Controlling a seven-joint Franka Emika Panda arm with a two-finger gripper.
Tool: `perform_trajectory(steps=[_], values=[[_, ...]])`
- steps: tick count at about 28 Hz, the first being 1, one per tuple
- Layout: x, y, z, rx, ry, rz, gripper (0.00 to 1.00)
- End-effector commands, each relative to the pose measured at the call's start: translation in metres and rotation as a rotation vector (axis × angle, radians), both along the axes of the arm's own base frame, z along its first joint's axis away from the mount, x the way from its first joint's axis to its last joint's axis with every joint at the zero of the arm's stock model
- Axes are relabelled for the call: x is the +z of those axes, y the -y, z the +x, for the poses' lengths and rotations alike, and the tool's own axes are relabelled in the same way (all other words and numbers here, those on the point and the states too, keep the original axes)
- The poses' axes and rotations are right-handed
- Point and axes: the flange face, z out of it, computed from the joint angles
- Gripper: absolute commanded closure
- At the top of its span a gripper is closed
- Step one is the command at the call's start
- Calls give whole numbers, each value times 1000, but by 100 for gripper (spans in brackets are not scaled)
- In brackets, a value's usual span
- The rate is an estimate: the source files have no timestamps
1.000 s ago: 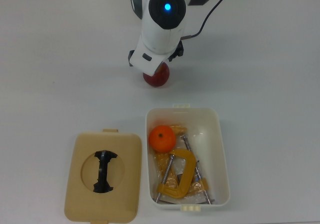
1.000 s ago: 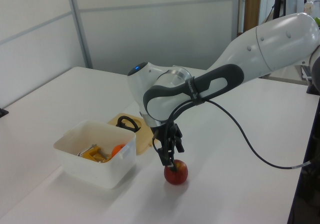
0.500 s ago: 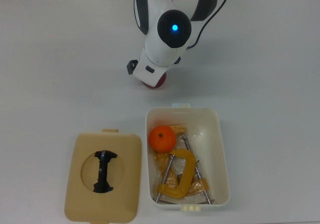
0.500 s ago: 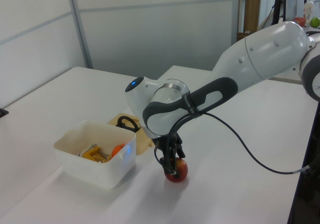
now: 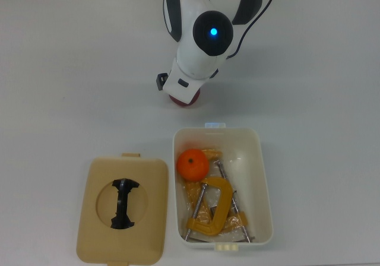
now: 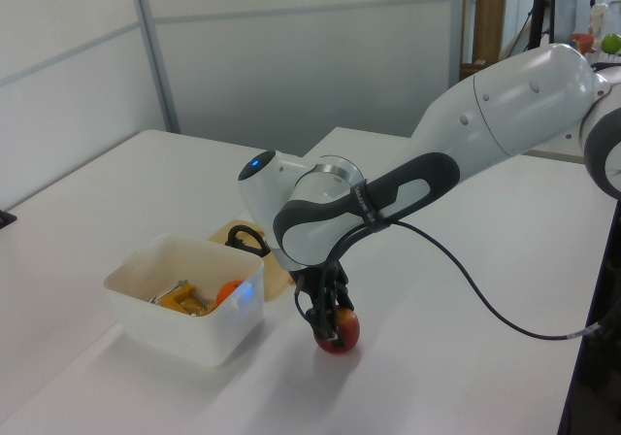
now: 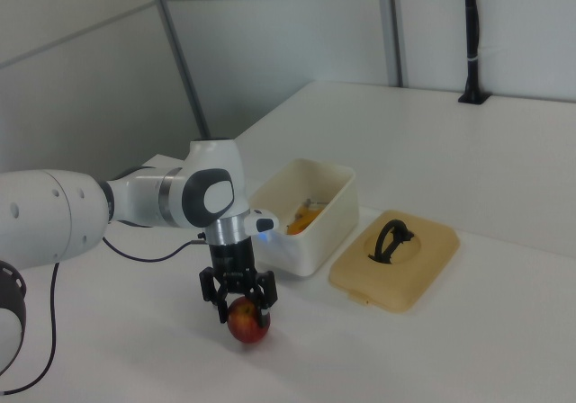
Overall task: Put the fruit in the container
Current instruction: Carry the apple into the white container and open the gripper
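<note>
We are seeing the dark red apple sitting on the white worktop, just outside the white container, beyond its short end with the cream latch tab in the top view. The tool is lowered over the apple, its two black fingers spread to either side of the fruit's upper half; they have closed on it, and the pads are gripping the skin. In the top view the arm's white wrist is covering most of the apple, leaving only a red edge showing. In the left view the apple is lying near the container, on the left view's right of it.

Inside the container we are finding the orange mandarin at the end nearest the apple, with a yellow-orange C-clamp lying beside it toward the far end. The tan lid with its black handle is resting flat on the worktop just beside the container, on the top view's left of it.
</note>
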Motion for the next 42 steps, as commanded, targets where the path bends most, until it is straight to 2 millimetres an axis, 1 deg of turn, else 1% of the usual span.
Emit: perform_trajectory(steps=[1, 3, 4, 6, 8, 9, 10, 12, 14, 15, 17, 18, 21, 22, 23, 24, 25, 26, 31, 33, 37, 38, 42], values=[[48, 6, 4, 27, 83, 9, 95], [67, 9, 9, 14, 118, 18, 95], [84, 12, 15, -2, 149, 29, 94], [104, 14, 22, -22, 191, 48, 93], [118, 16, 29, -30, 229, 63, 92], [127, 22, 34, -44, 253, 70, 92], [135, 23, 37, -48, 278, 81, 92], [149, 21, 46, -52, 358, 104, 92], [156, 20, 55, -66, 440, 123, 92], [159, 17, 63, -89, 519, 141, 92], [163, 16, 71, -117, 592, 157, 91], [163, 14, 74, -130, 620, 162, 91], [150, 9, 83, -156, 681, 179, 87], [150, 8, 85, -162, 692, 184, 81], [149, 7, 86, -163, 698, 187, 69], [144, 7, 87, -165, 694, 187, 46], [141, 6, 88, -168, 689, 187, 15], [142, 5, 88, -181, 691, 188, 0], [150, 4, 86, -207, 695, 193, 0], [159, 8, 79, -211, 661, 176, 0], [172, 16, 62, -207, 554, 132, 0], [180, 20, 51, -191, 508, 115, 0], [190, 28, 34, -159, 416, 87, 0]])
